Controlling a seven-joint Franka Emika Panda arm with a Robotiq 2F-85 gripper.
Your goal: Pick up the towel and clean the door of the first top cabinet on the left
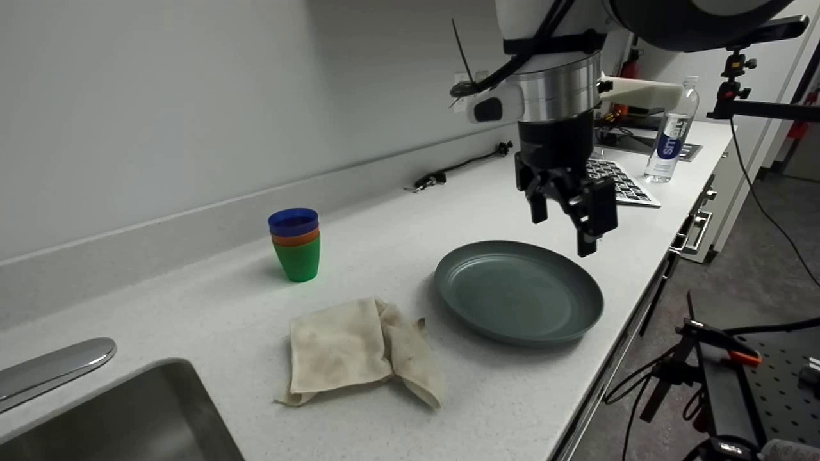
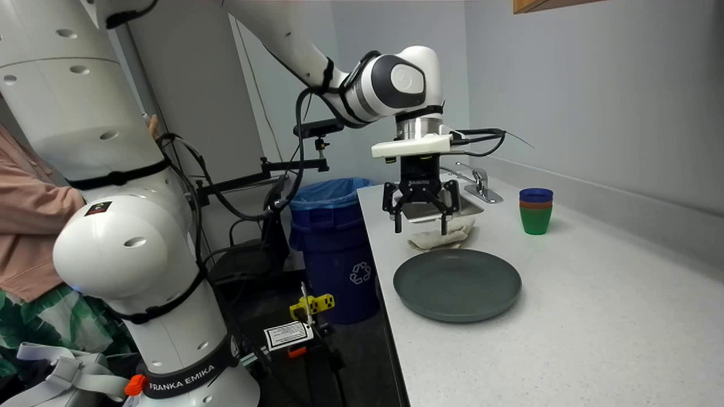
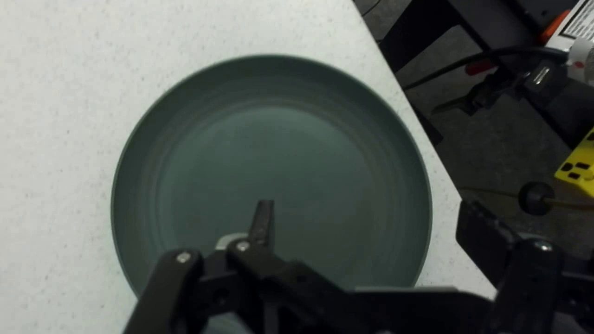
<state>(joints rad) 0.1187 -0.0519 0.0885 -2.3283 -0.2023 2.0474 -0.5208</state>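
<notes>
The cream towel lies crumpled and partly folded on the white counter, between the sink and the grey-green plate. In an exterior view the towel shows behind the plate. It is out of view in the wrist view. My gripper points down with its fingers apart and nothing between them. It is above the plate, off to one side of the towel. In the wrist view the open fingers show over the plate and the counter's edge. A wooden cabinet corner shows at the top; its door is out of view.
Stacked blue, orange and green cups stand near the wall beside the towel. A sink with a faucet is beyond the towel. A keyboard and a water bottle are at the far end. A person stands behind the arm.
</notes>
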